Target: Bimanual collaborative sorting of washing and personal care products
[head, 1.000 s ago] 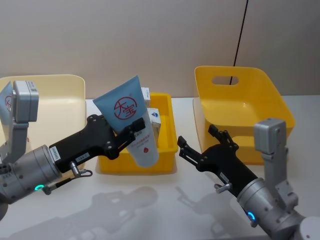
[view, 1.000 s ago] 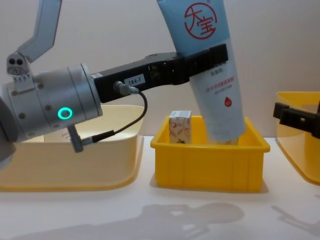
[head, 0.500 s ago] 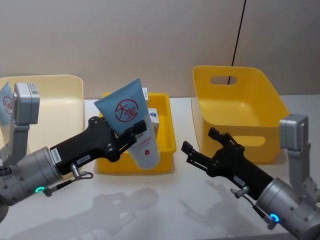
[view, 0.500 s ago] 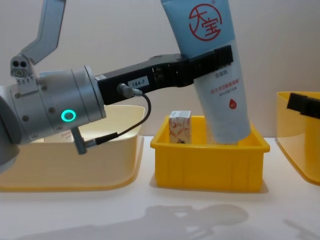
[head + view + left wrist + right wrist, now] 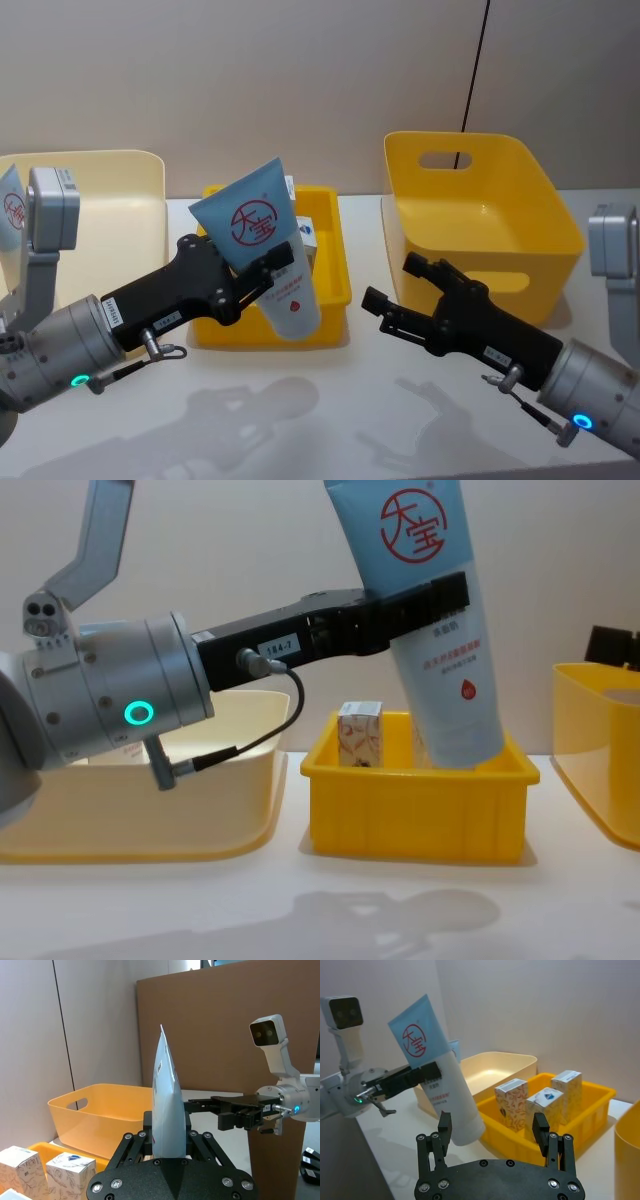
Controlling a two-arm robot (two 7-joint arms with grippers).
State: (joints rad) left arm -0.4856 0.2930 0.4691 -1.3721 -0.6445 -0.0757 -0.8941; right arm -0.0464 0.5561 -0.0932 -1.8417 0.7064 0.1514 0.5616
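Observation:
A tall light-blue tube [image 5: 262, 240] with a red circled logo hangs tilted above the front of the low yellow tray [image 5: 337, 292], held by my left gripper [image 5: 262, 277], which is shut on its middle. The chest view has the tube [image 5: 430, 650] leaning over the tray [image 5: 415, 810] in the gripper [image 5: 440, 592]. Small whitish cartons [image 5: 512, 1102] [image 5: 542, 1106] [image 5: 568, 1091] stand upright in the tray. My right gripper [image 5: 392, 283] hovers open and holding nothing, right of the tray and facing the tube. A second tube [image 5: 10, 205] pokes from the cream bin.
The cream bin [image 5: 120, 190] sits at the left and a deep yellow bin [image 5: 480, 230] with handle cut-outs at the right, both flanking the tray. Bare white table [image 5: 330, 410] lies in front, crossed by the arms' shadows.
My right gripper has risen and edged right, staying open. The left gripper with the tube has drifted slightly down and right.

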